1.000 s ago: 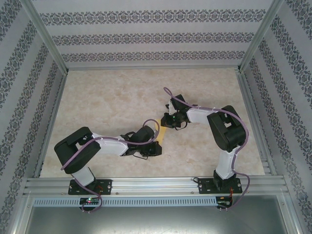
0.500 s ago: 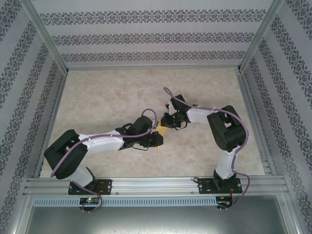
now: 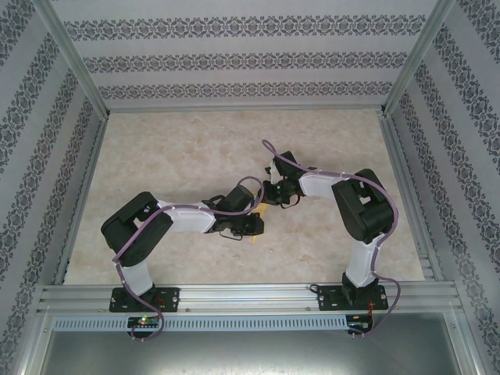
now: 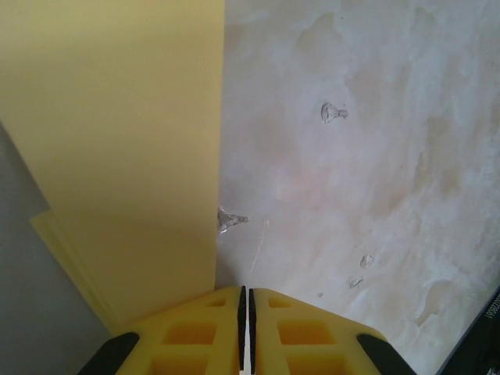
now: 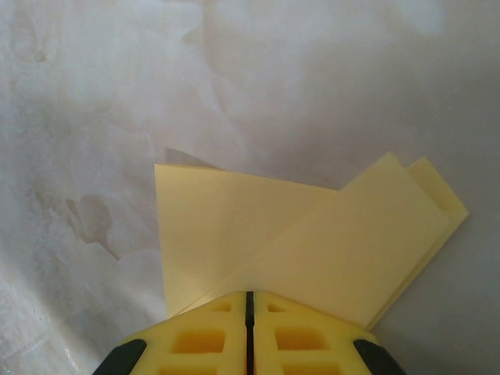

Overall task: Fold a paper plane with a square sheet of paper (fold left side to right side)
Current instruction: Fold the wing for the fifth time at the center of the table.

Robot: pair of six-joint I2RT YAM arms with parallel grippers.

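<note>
Lying flat on the table (image 3: 180, 156), the folded sheet of paper (image 5: 312, 242).
The left gripper (image 4: 247, 293), slightly open, and the right gripper (image 5: 250, 295), fingers closed together, rest at its edges; whether they pinch it I cannot tell.

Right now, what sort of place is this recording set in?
Probably a lab robot cell rather than a home: an aluminium frame boxes in the marble-patterned table, and printed wallpaper panels stand in as walls.
</note>
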